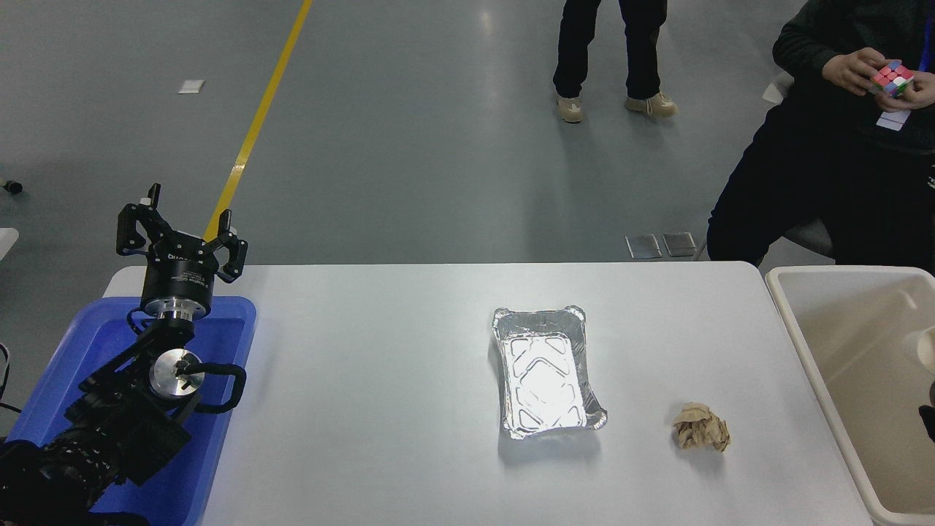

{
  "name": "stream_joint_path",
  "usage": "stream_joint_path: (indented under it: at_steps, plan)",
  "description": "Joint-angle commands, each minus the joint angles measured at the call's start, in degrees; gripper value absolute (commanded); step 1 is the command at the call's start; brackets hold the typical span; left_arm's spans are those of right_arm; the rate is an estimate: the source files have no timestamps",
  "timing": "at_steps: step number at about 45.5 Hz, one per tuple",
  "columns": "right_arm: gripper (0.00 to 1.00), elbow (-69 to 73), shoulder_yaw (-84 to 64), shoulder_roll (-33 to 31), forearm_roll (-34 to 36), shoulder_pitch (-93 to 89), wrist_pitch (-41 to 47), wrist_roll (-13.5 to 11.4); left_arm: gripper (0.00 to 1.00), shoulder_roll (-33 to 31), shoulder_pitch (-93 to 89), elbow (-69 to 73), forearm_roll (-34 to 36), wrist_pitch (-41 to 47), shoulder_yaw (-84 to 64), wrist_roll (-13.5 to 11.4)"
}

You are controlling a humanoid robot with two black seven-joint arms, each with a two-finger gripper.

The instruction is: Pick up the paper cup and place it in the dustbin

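The cream-beige dustbin stands off the table's right end. A small white paper cup shows at the picture's right edge, over the bin's inside, cut off by the frame. A dark sliver of my right gripper shows just below the cup at the edge; whether it holds the cup cannot be made out. My left gripper is open and empty, parked above the blue bin at the lower left.
A blue plastic bin sits under the left arm. A foil tray lies mid-table, with a crumpled brown paper ball to its right. One person sits at the far right with a colour cube; another stands beyond the table.
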Motion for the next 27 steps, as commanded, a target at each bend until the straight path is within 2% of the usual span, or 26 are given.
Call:
stream_joint_path:
  at_steps: [1, 3, 4, 21, 27]
  plan:
    - [0.58, 0.02, 1.24, 0.50, 1.85, -1.84, -0.19, -0.23, 0.99, 0.00, 0.00, 0.00, 0.02, 0.00, 0.03, 0.00]
    - [0.90, 0.02, 1.15, 0.50, 1.85, -1.84, -0.01, -0.14, 0.99, 0.00, 0.00, 0.00, 0.02, 0.00, 0.03, 0.00]
    - [1.00, 0.11, 1.15, 0.41, 1.85, -1.84, 0.07, -0.14, 0.99, 0.00, 0.00, 0.00, -0.06, 0.00, 0.03, 0.00]
    - [1.00, 1.08, -0.26, -0.21, 0.62, 1.14, 0.78, -0.14, 0.99, 0.00, 0.00, 0.00, -0.07, 0.00, 0.03, 0.00]
    - [1.00, 2.83, -7.45, -1.78, -2.54, 5.97, 1.13, -0.23, 0.99, 0.00, 0.00, 0.00, 0.02, 0.00, 0.03, 0.00]
